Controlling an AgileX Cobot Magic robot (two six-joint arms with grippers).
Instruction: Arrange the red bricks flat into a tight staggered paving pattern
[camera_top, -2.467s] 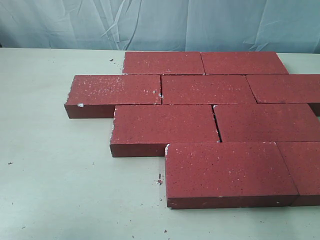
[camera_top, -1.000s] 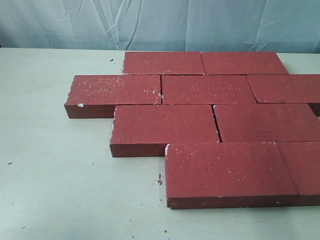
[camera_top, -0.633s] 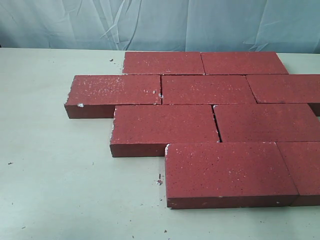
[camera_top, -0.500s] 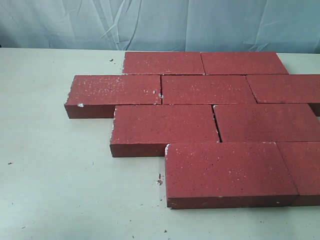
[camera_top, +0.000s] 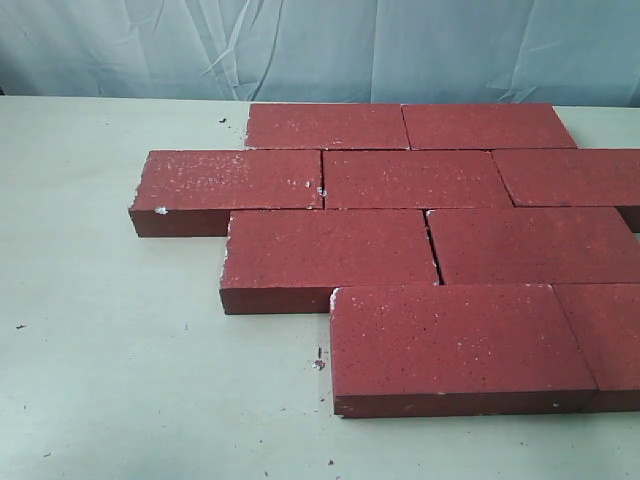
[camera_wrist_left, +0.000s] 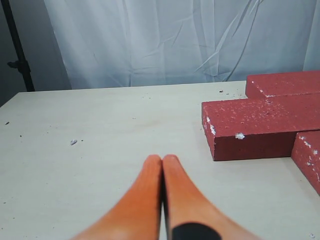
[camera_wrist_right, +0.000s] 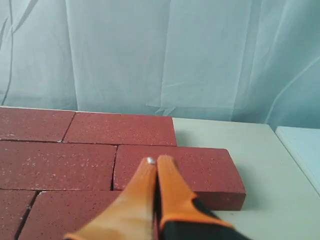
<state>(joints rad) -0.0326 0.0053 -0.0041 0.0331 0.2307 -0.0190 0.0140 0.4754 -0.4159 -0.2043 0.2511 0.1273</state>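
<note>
The red bricks (camera_top: 400, 240) lie flat in four staggered rows on the right half of the bench (camera_top: 100, 350), running from near its far edge towards the front and off past the right edge of the exterior view. The left-most brick (camera_top: 225, 180) juts out furthest, its corner chipped white. They look heavy, stiff and gritty, so I'd expect them to neither flex nor slip. The crumbly corners could shed more grit if knocked. Lifting one seems a poor bet. A nudge flat against a long side or an end face, low down and away from the corners, looks the safer way to close the thin gap (camera_top: 431, 240) in the third row. The left gripper (camera_wrist_left: 162, 160) is held well up, pointing nearly level, back from that jutting brick, its orange fingers (camera_wrist_left: 145, 190) pressed together and holding nothing. The right gripper (camera_wrist_right: 154, 161) is pinched closed and empty too, poised above the bricks near the pattern's right end.
</note>
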